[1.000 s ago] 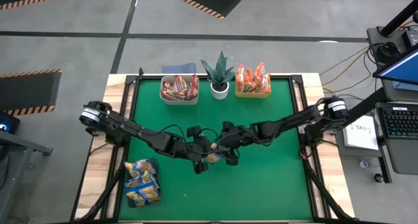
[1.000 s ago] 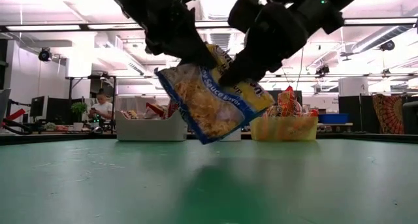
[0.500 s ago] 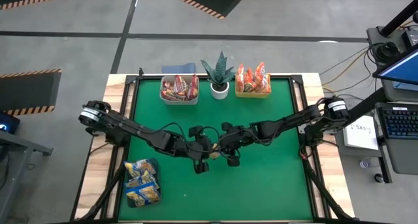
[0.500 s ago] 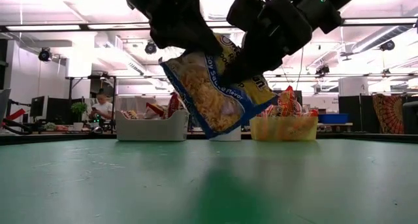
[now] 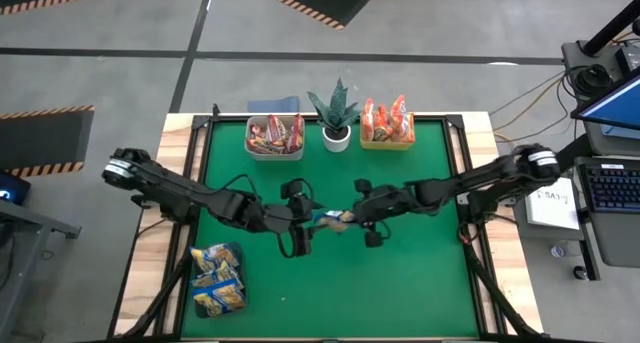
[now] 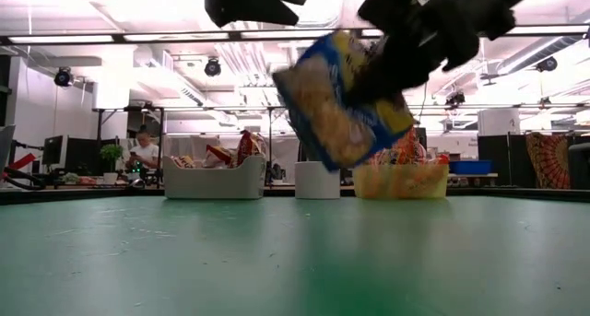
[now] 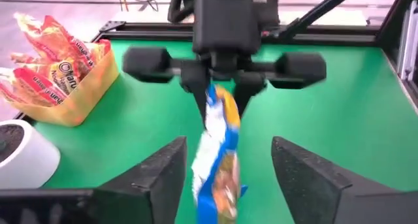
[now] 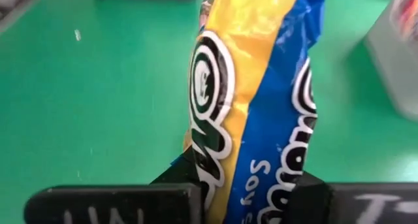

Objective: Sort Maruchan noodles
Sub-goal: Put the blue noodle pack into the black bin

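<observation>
At the centre of the high view, the right tool (image 5: pixel 352 217) is clenched on one yellow-blue Maruchan packet (image 5: pixel 331 220), held clear above the green counter (image 5: pixel 420 283). The packet's long axis points toward the left tool (image 5: pixel 305 226), released just beside it. Three bins: grey bin (image 5: pixel 273 148), yellow bin (image 5: pixel 387 141), blue bin (image 5: pixel 217 283) at lower left. One potted plant (image 5: pixel 336 113).

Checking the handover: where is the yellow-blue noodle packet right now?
The yellow-blue noodle packet hangs above mid-table in the high view, pinched by the right gripper, with the open left gripper just beside it.
</observation>
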Tool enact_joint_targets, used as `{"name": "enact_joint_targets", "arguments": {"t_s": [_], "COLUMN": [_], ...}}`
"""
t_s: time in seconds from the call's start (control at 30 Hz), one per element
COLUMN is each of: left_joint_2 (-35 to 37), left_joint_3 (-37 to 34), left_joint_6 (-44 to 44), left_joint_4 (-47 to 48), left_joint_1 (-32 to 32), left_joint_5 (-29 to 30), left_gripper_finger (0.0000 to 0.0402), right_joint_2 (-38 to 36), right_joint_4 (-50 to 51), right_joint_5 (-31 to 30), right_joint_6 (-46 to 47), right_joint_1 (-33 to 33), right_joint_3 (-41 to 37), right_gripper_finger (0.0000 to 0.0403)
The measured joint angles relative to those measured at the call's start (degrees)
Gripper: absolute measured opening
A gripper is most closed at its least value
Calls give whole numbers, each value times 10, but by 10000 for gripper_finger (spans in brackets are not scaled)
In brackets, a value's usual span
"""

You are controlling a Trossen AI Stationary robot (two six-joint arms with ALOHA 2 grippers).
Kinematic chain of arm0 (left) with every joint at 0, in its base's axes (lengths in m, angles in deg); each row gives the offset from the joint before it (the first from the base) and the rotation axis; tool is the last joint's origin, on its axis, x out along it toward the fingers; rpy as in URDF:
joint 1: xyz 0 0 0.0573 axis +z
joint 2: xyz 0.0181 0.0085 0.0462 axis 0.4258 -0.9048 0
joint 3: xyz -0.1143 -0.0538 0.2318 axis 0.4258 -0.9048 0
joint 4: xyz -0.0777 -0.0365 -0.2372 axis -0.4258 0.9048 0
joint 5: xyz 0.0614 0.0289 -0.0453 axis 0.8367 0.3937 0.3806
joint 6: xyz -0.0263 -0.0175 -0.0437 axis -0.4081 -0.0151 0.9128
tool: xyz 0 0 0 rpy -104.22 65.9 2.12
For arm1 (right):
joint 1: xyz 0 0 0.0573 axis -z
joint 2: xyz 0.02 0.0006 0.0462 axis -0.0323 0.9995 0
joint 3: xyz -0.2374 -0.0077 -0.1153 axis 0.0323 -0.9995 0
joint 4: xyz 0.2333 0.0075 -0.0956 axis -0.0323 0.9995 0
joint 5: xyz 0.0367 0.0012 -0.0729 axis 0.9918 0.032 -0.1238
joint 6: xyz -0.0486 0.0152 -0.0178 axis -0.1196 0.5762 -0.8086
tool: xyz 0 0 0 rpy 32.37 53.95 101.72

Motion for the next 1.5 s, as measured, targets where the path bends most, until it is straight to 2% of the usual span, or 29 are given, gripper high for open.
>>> {"name": "enact_joint_targets", "arguments": {"t_s": [0.13,0.33,0.57,0.9,1.07,1.33,1.5], "left_joint_2": [-1,-15,-61,-111,-118,-118,-118], "left_joint_3": [-11,-11,-13,-12,-11,-12,-11], "left_joint_6": [-12,-42,-47,-49,-50,-54,-60], "left_joint_4": [-54,-159,-206,-281,-285,-285,-284], "left_joint_1": [0,10,24,34,35,35,35], "left_joint_5": [0,1,41,50,50,50,49], "left_gripper_finger": [230,247,247,242,201,80,19], "right_joint_2": [-63,-139,-168,-176,-174,-172,-171], "right_joint_4": [-61,-73,-77,-88,-87,-85,-87], "right_joint_5": [0,-16,-29,-29,-29,-29,-29], "right_joint_6": [-14,-14,-13,-13,-13,-18,-7], "right_joint_1": [0,0,0,0,0,0,1], "right_joint_3": [-48,-95,-109,-115,-115,-115,-115], "right_gripper_finger": [37,38,38,38,38,40,67]}}
